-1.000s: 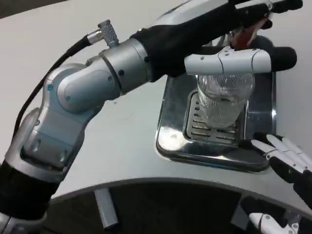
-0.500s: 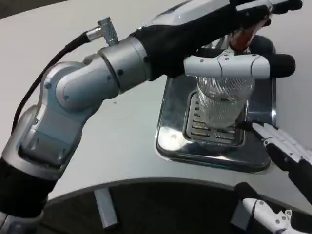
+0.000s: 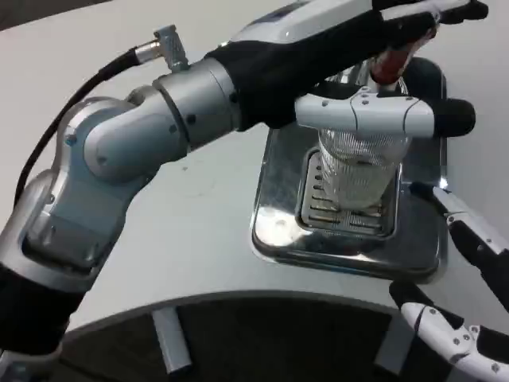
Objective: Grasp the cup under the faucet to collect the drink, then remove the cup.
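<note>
Fingers [image 3: 382,113] of left hand [image 3: 350,48] grip red object above cup [image 3: 358,163] on steel tray [image 3: 278,199], white table [image 3: 199,239]; right hand [image 3: 469,263] spread, empty.

I can't read any text, label, brand, number or sign from here. The silver forearm [image 3: 135,151] facing me carries no lettering that I can make out, and the clear ribbed cup [image 3: 358,163] is unprinted on the side I see. The steel drip tray [image 3: 278,215] shows only reflections, no stamp or marking I can pick out. The white desk [image 3: 199,239] has no writing on its surface.
</note>
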Robot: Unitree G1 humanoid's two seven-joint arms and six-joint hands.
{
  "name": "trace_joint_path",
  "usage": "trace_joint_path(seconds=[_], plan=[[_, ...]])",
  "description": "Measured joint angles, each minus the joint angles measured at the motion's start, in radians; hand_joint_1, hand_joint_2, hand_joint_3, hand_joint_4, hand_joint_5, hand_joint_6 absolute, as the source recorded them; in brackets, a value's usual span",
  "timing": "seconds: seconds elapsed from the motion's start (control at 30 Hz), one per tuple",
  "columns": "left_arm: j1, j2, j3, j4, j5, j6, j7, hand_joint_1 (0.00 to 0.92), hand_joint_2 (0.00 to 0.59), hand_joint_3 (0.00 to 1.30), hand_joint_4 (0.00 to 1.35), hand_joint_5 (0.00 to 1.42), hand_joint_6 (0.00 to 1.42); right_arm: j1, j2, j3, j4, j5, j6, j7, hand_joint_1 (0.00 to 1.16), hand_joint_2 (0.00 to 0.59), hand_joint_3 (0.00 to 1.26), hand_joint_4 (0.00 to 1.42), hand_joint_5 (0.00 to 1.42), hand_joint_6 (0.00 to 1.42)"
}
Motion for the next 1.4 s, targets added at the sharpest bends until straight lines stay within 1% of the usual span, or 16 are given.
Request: trace_joint_path(seconds=[0.1, 0.3, 0.47, 0.6, 0.67, 0.87, 1.03, 1.13, 1.17, 1.27, 1.4], plan=[[0.0, 0.004, -0.002, -0.002, 0.006, -0.005, 0.0, 0.0, 0.047, 0.09, 0.0, 0.1, 0.19, -0.01, 0.005, 0.014, 0.005, 0.004, 0.011, -0.015, 0.46, 0.39, 0.02, 0.0, 0.0, 0.08], [-0.002, 0.01, -0.004, -0.006, 0.032, -0.021, 0.0, 0.0, 0.047, 0.09, 0.0, 0.1, 0.19, -0.028, 0.015, 0.04, 0.012, 0.008, 0.033, -0.039, 0.46, 0.388, 0.02, 0.0, 0.0, 0.08], [-0.004, 0.013, -0.005, -0.003, 0.036, -0.029, -0.001, 0.0, 0.046, 0.09, 0.0, 0.09, 0.19, -0.038, 0.016, 0.06, 0.021, 0.006, 0.048, -0.05, 0.46, 0.388, 0.02, 0.0, 0.0, 0.08], [-0.004, 0.016, -0.007, -0.001, 0.039, -0.038, -0.001, 0.0, 0.05, 0.08, 0.0, 0.09, 0.18, -0.043, 0.022, 0.072, 0.034, 0.008, 0.049, -0.073, 0.46, 0.386, 0.02, 0.0, 0.0, 0.08], [-0.005, 0.019, -0.008, 0.0, 0.045, -0.043, -0.001, 0.0, 0.05, 0.08, 0.0, 0.08, 0.17, -0.044, 0.032, 0.08, 0.044, 0.008, 0.049, -0.089, 0.47, 0.368, 0.01, 0.0, 0.0, 0.08], [-0.009, 0.02, -0.008, 0.008, 0.058, -0.061, -0.001, 0.0, 0.05, 0.08, 0.0, 0.08, 0.17, -0.059, 0.048, 0.107, 0.069, 0.011, 0.048, -0.135, 0.48, 0.36, 0.01, 0.0, 0.0, 0.08], [-0.015, 0.023, -0.008, 0.019, 0.063, -0.076, -0.001, 0.0, 0.05, 0.08, 0.0, 0.07, 0.17, -0.083, 0.052, 0.132, 0.081, 0.01, 0.048, -0.147, 0.48, 0.357, 0.01, 0.0, 0.0, 0.08], [-0.018, 0.024, -0.008, 0.024, 0.067, -0.082, -0.001, 0.0, 0.05, 0.08, 0.0, 0.07, 0.17, -0.093, 0.052, 0.138, 0.082, 0.01, 0.048, -0.156, 0.48, 0.354, 0.01, 0.0, 0.0, 0.08], [-0.018, 0.024, -0.008, 0.026, 0.067, -0.086, -0.001, 0.0, 0.05, 0.08, 0.0, 0.07, 0.17, -0.094, 0.052, 0.139, 0.085, 0.01, 0.049, -0.158, 0.49, 0.343, 0.0, 0.0, 0.0, 0.08], [-0.019, 0.025, -0.008, 0.03, 0.068, -0.093, -0.001, 0.0, 0.05, 0.08, 0.0, 0.07, 0.17, -0.098, 0.055, 0.147, 0.098, 0.01, 0.049, -0.167, 0.49, 0.337, 0.0, 0.0, 0.0, 0.08], [-0.02, 0.025, -0.008, 0.04, 0.07, -0.104, -0.001, 0.0, 0.05, 0.08, 0.0, 0.07, 0.17, -0.109, 0.07, 0.16, 0.125, 0.011, 0.048, -0.198, 0.52, 0.315, 0.0, 0.0, 0.0, 0.08]])
